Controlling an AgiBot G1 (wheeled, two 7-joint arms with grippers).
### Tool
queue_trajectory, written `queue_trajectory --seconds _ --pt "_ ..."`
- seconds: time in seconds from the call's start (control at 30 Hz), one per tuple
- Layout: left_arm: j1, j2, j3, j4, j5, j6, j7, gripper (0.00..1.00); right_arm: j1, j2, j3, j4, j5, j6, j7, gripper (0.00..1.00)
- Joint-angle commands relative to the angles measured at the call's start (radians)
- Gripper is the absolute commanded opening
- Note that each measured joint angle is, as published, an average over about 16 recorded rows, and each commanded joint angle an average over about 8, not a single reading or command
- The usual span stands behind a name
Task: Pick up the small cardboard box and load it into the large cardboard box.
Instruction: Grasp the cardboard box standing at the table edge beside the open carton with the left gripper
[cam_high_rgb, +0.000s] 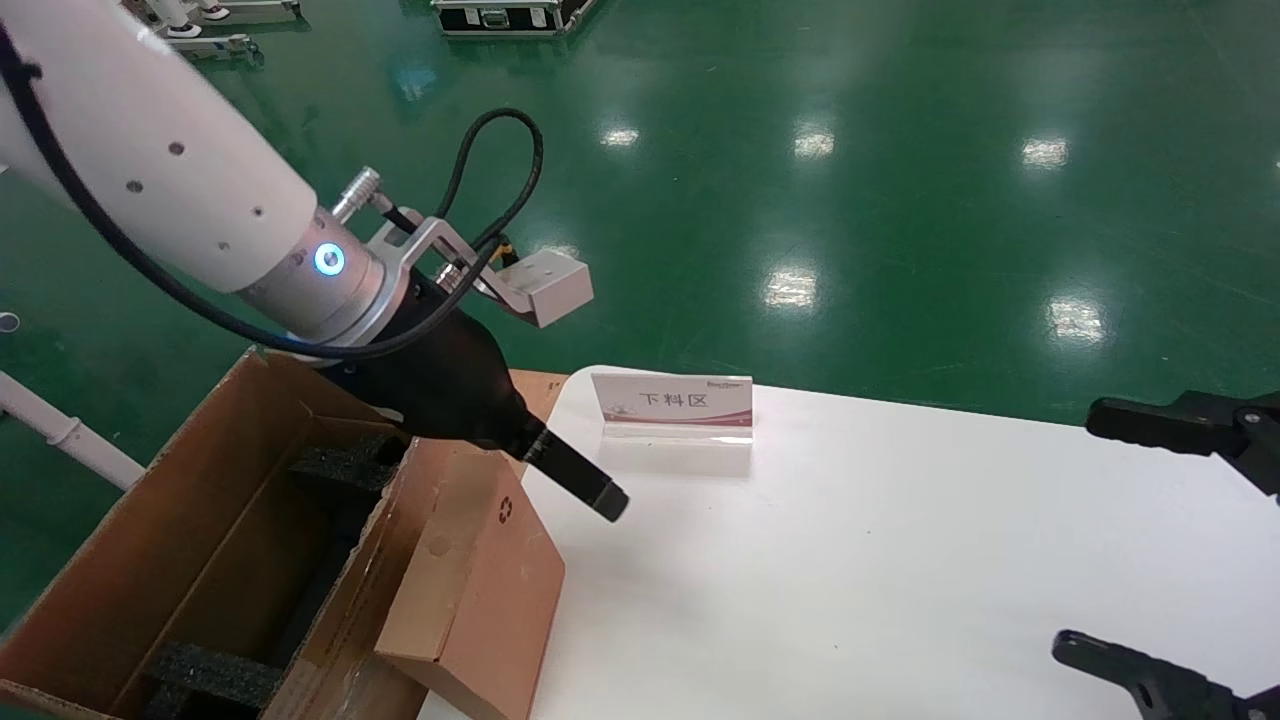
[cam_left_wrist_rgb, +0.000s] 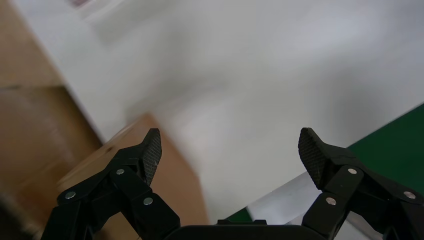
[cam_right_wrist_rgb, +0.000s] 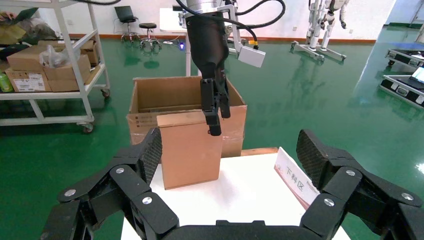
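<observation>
Spread wide and holding nothing, the black left gripper (cam_left_wrist_rgb: 230, 152) hangs beside the slim light-brown small cardboard box (cam_high_rgb: 478, 575), which stands tilted at the left edge of the white table (cam_high_rgb: 900, 560), leaning against the big brown corrugated large cardboard box (cam_high_rgb: 190, 540) with black foam blocks (cam_high_rgb: 215, 672) inside; the right gripper (cam_right_wrist_rgb: 229, 150), also spread wide, waits at the table's right side. Farther back on the table stands a small white sign with red print (cam_high_rgb: 672, 402).
</observation>
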Motion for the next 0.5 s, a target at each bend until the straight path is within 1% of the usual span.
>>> queue_trajectory --seconds 0.03,0.27,0.5 --pt "-0.055 0.015 0.075 -0.001 -0.001 0.0 -0.035 1.0 0.0 0.0 0.0 0.0 0.0 0.0 0.0 1.0" --pt "-0.181 0.038 0.263 -0.002 -0.042 -0.009 -0.141 1.0 0.0 0.0 -0.001 0.0 0.0 0.0 0.0 1.0" --pt "-0.252 0.054 0.397 -0.003 -0.079 -0.02 -0.211 1.0 0.0 0.0 -0.001 0.0 0.001 0.001 -0.001 1.0"
